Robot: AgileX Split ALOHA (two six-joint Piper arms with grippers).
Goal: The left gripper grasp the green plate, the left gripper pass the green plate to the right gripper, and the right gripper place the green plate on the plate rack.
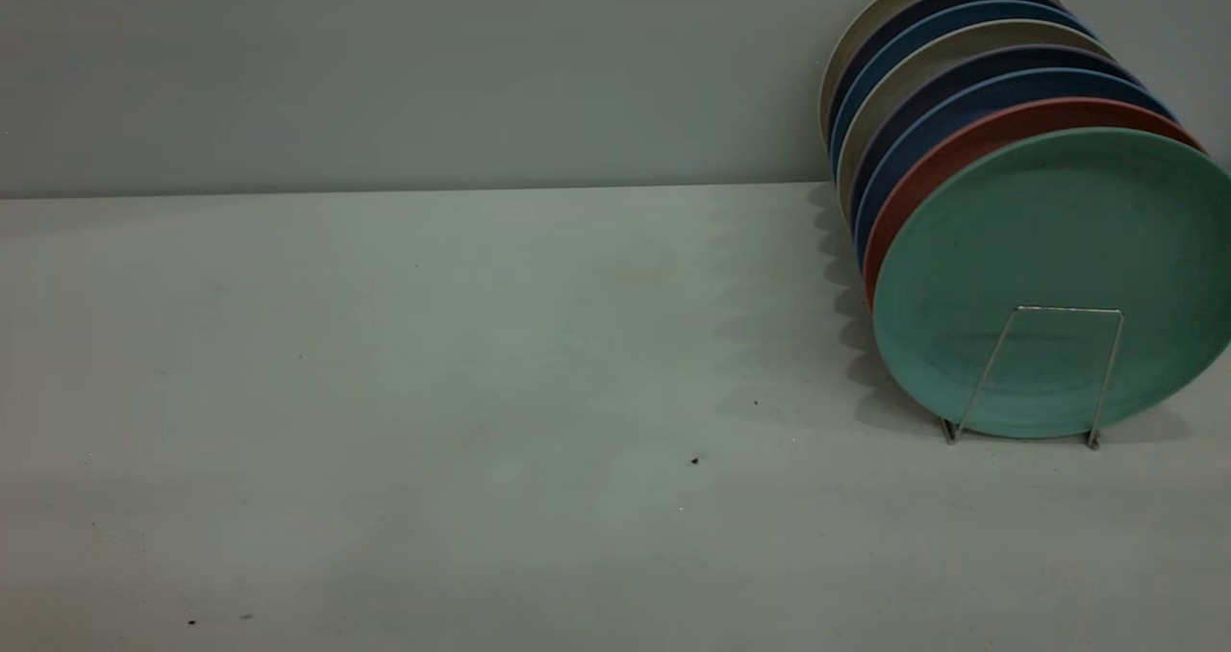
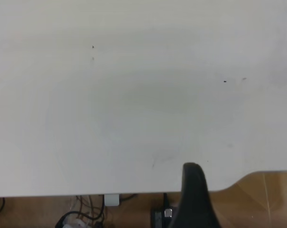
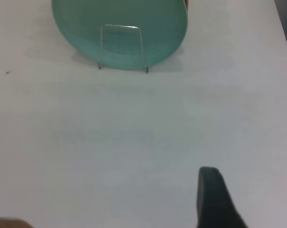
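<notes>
The green plate stands upright at the front of the plate rack, behind the frontmost wire loop, at the table's right. It also shows in the right wrist view, with the rack's loop in front of it. My right gripper is open and empty, well back from the plate over bare table. My left gripper is open and empty near the table's edge; only one of its fingers shows. Neither gripper shows in the exterior view.
Behind the green plate the rack holds a salmon-pink plate, then several blue, dark and beige plates. A grey wall runs behind the table. The table's edge has cables and wooden floor beyond it.
</notes>
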